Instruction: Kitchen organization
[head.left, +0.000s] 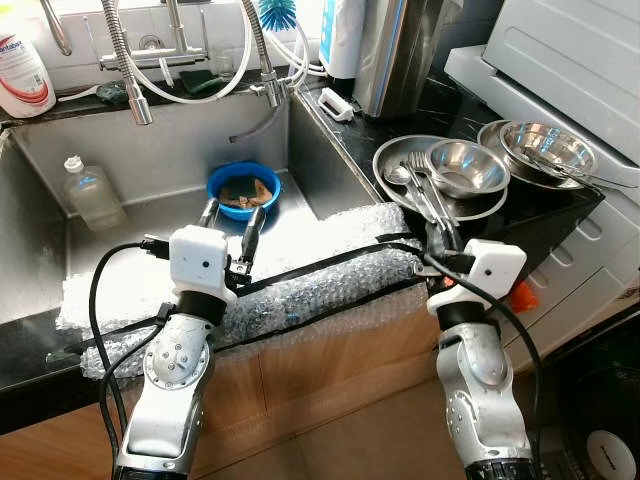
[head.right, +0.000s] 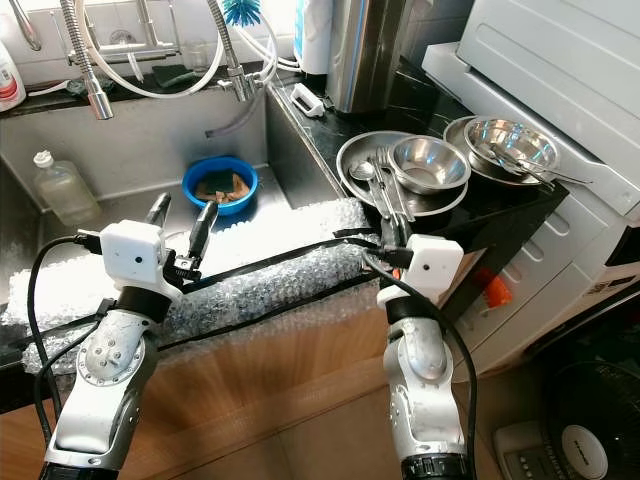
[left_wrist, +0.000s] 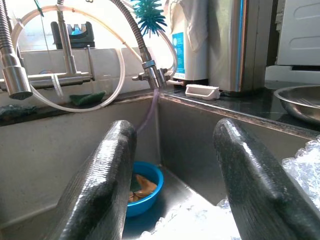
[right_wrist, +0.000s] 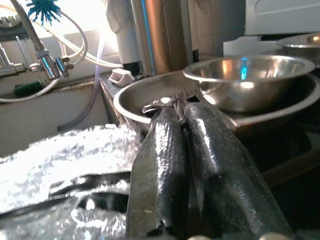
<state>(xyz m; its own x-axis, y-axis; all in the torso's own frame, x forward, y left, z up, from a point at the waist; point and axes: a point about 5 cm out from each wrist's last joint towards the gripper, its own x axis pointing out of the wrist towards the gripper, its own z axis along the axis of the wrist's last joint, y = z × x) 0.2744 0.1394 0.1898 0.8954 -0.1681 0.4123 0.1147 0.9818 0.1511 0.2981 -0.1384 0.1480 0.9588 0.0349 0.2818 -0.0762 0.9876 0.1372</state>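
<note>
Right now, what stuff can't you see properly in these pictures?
- What lies in the blue bowl: something brown, too small in the eye views, and the left gripper's open fingers partly block it in the left wrist view.
- What the right gripper pinches: its closed fingers cover the cutlery handles in the steel plate.
- The white bottle: cut off by the left eye view's edge.

Little is reading clearly here — the white bottle (head.left: 22, 75) with the red band, standing at the back left of the sink (head.left: 150, 150), is carrying small dark lettering on its label, too small to make out. The white and blue container (left_wrist: 192, 47) behind the tap is showing a blue label with white print — also unreadable.
</note>
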